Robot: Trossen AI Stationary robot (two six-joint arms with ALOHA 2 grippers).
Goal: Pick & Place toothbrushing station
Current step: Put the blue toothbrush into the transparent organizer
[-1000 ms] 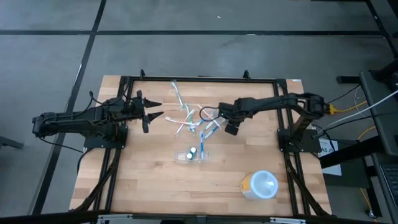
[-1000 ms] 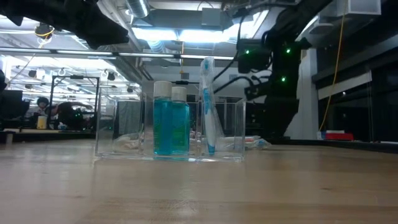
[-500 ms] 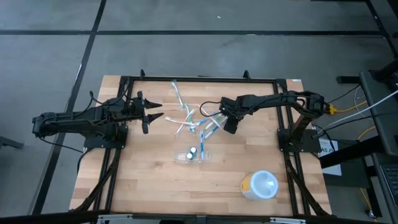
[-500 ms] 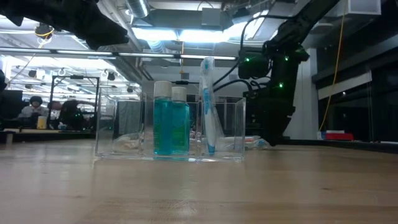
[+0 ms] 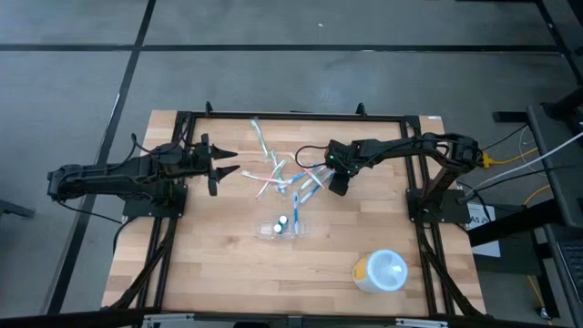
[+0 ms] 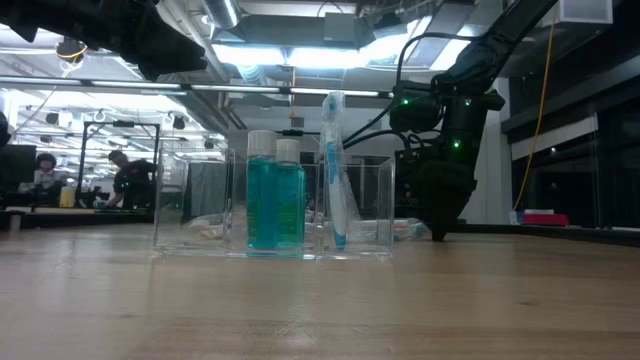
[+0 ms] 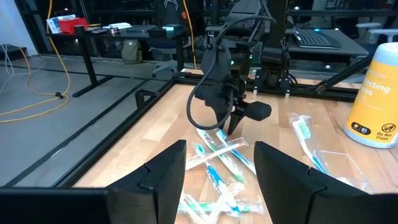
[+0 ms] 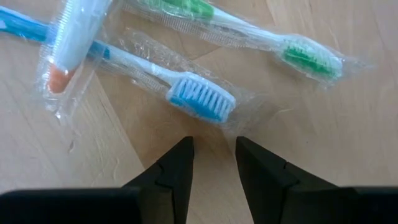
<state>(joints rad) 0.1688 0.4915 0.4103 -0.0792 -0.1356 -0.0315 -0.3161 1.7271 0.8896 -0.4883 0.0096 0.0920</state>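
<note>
Two grippers are in play, but only the right gripper (image 5: 335,185) is at work: I have it low over the loose wrapped toothbrushes (image 5: 273,173) at the table's far middle, jaws parted a little and empty, with a blue-bristled wrapped brush (image 8: 200,98) lying just ahead of its fingertips (image 8: 181,149). I judge the step in hand to be the reach for a brush, not yet a grasp. The next move calls for lowering squarely over that brush's handle and closing without snagging neighbouring wrappers. The toothbrushing station (image 5: 284,226) stands apart from this gripper, nearer the table's centre, already holding two blue bottles (image 6: 276,195) and one upright brush (image 6: 334,165). The left gripper (image 5: 228,167) waits spread at the left.
</note>
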